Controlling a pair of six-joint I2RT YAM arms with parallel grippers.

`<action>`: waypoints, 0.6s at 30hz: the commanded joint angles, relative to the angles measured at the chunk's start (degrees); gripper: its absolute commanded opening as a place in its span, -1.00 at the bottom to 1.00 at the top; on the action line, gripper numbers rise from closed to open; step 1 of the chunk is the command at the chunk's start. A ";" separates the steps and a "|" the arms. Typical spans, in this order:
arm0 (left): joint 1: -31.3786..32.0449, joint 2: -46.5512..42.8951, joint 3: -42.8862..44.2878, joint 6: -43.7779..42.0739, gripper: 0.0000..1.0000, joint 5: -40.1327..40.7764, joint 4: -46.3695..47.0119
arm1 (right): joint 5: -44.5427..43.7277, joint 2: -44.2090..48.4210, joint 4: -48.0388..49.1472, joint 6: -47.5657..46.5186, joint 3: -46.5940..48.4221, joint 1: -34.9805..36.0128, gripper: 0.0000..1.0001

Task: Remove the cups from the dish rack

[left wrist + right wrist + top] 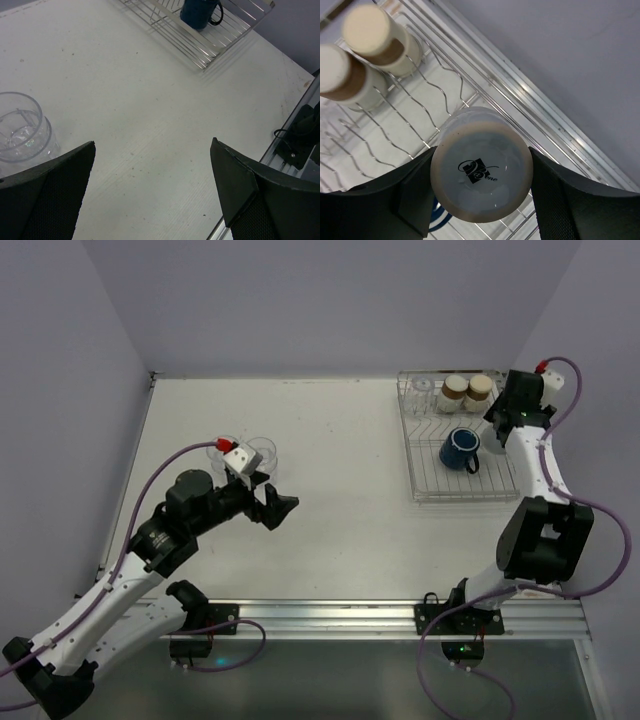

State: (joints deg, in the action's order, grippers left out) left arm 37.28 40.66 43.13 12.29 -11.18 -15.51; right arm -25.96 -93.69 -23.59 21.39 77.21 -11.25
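Observation:
The silver wire dish rack (432, 485) stands at the back right. In it are a dark blue mug (460, 448), two cream cups with brown bands (455, 392) (480, 390) and a clear glass (424, 387). My right gripper (481, 170) is shut on a pale cup (481, 164) turned base up, with a black logo, over the rack's right side (485, 65). The cream cups (380, 35) (340, 75) show upper left there. My left gripper (152, 150) is open and empty above the table, beside a clear tumbler (20, 127).
Two clear tumblers (262, 450) (222, 445) stand on the table just behind my left gripper (278, 508). The aluminium rail (400, 620) runs along the near edge. Walls close off the back and sides.

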 commanded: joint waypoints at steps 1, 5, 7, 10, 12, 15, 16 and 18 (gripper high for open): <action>0.34 0.73 -0.33 -0.08 1.00 -1.21 1.88 | -0.06 8.52 3.56 0.32 1.01 0.52 -0.57; 0.16 2.92 0.37 0.97 1.00 -3.05 2.32 | 1.43 12.91 4.34 1.98 -1.00 0.61 -0.59; 0.25 4.06 0.81 1.68 1.00 -4.54 2.76 | 3.45 16.42 5.13 2.95 -3.55 0.61 -0.60; 0.17 6.26 2.04 4.22 1.00 -9.64 4.87 | 9.41 21.33 6.72 5.85 -7.24 0.70 -0.66; 0.17 8.10 3.44 6.51 1.00 -12.19 6.19 | 14.07 23.72 8.81 8.74 -10.48 0.87 -0.67; 0.43 10.30 3.19 11.95 1.00 -15.44 11.80 | 20.93 28.90 14.07 12.35 -16.18 1.84 -0.66; 0.43 11.09 3.01 13.36 1.00 -16.32 13.56 | 21.90 30.31 15.41 13.58 -17.78 2.10 -0.66; 1.04 14.08 2.92 16.96 1.00 -17.56 19.36 | 27.08 33.74 19.63 16.48 -21.46 2.37 -0.67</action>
State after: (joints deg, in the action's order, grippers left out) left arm 37.47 51.99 44.03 21.98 -23.31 -6.92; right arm -8.56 -65.58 -16.58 31.38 58.57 -9.58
